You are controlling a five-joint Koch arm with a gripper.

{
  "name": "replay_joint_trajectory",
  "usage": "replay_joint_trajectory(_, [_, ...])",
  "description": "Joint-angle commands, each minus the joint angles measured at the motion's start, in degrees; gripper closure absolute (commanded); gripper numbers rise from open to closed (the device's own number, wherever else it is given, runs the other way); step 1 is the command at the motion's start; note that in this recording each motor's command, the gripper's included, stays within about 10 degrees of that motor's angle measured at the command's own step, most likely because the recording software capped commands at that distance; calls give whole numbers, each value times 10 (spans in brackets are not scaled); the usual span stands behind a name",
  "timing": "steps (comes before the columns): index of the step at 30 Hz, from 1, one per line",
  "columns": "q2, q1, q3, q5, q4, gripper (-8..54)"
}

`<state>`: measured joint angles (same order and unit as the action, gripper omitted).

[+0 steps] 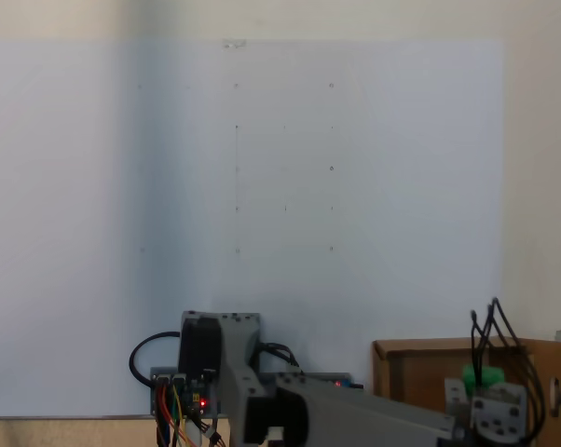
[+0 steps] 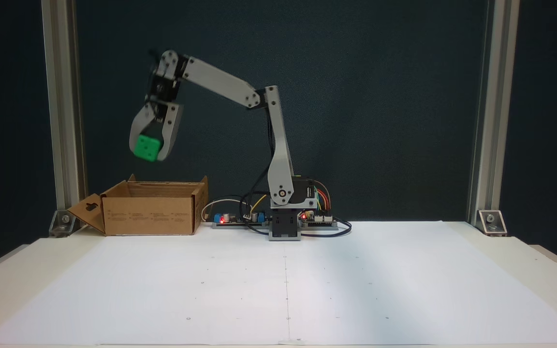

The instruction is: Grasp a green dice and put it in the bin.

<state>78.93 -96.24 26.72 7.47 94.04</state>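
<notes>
In a fixed view from the front, my gripper (image 2: 149, 153) hangs in the air, shut on the green dice (image 2: 146, 147), which sits between the two grey fingertips. Directly below stands the bin (image 2: 150, 212), a brown cardboard box with a side flap folded outward and down. The dice is well above the box rim, over its middle. In the fixed view from above, the green dice (image 1: 481, 376) peeks out past the grey wrist block, over the bin (image 1: 420, 372) at the bottom right.
The arm's base (image 2: 285, 224) with red-lit circuit boards and loose wires stands right of the box. A white paper sheet (image 2: 283, 285) with small dots covers the table. Metal frame posts (image 2: 63, 111) rise at both back corners.
</notes>
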Motion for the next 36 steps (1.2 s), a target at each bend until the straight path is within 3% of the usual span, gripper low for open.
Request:
replay_joint_trajectory(1, [-8,-24,-28,55,17,339])
replay_joint_trajectory(10, [-120,-90,-20,87,-18,339])
replay_joint_trajectory(19, [-101,-87,167,98,-150,338])
replay_joint_trajectory(24, [-78,-77,182,98,-169,339])
replay_joint_trajectory(25, [-78,-76,182,98,-169,306])
replay_joint_trajectory(27, [-76,-76,182,97,-181,136])
replay_joint_trajectory(29, [-70,-76,182,97,-199,72])
replay_joint_trajectory(36, [-29,-76,181,95,-288,61])
